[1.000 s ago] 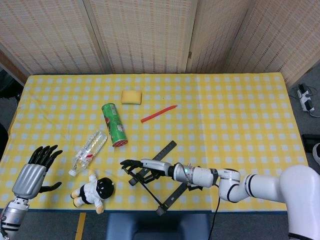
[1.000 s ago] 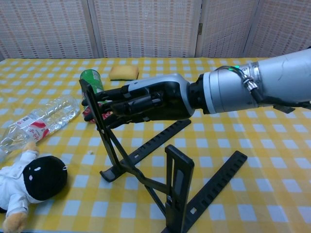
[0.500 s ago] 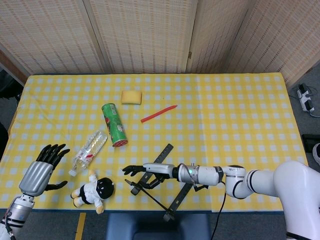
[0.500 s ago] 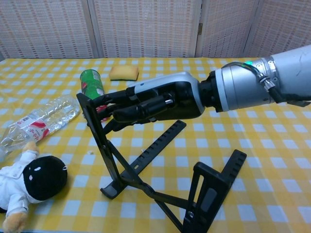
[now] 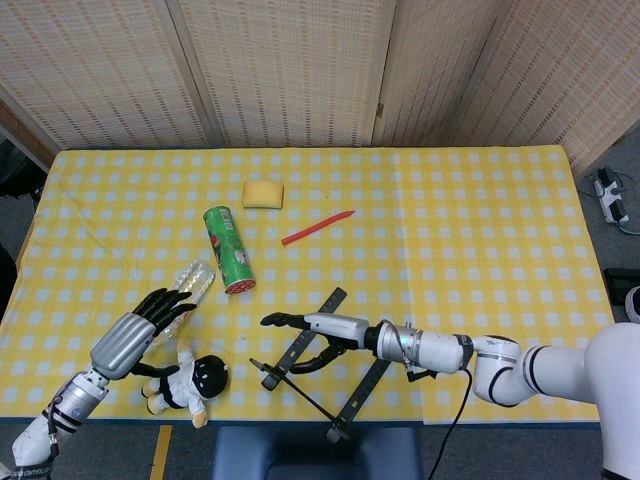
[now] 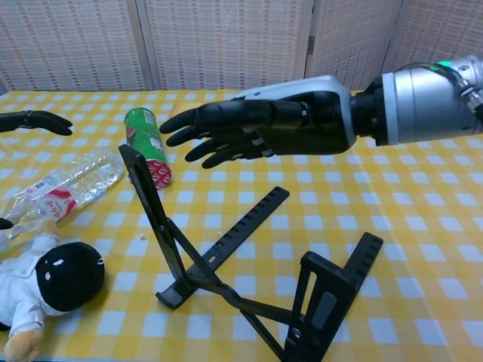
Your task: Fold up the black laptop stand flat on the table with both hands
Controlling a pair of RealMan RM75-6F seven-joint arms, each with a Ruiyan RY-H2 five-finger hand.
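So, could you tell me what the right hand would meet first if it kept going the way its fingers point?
Probably the green can; the right hand looks raised, so depth is unclear.

Laptop stand (image 5: 315, 358) near the front edge of the table (image 5: 480, 240), its raised panel (image 6: 162, 219) tilted on the left. Right hand (image 6: 256, 124) above the stand, apart from it, fingers spread. Left of the stand: doll (image 5: 188, 381), with the bottle (image 5: 178, 297) just behind it and the left hand (image 5: 135, 335) over both. Can (image 5: 229, 248) on its side behind the bottle; sponge (image 5: 263, 193) farther back; thin stick (image 5: 318, 227) right of the can.
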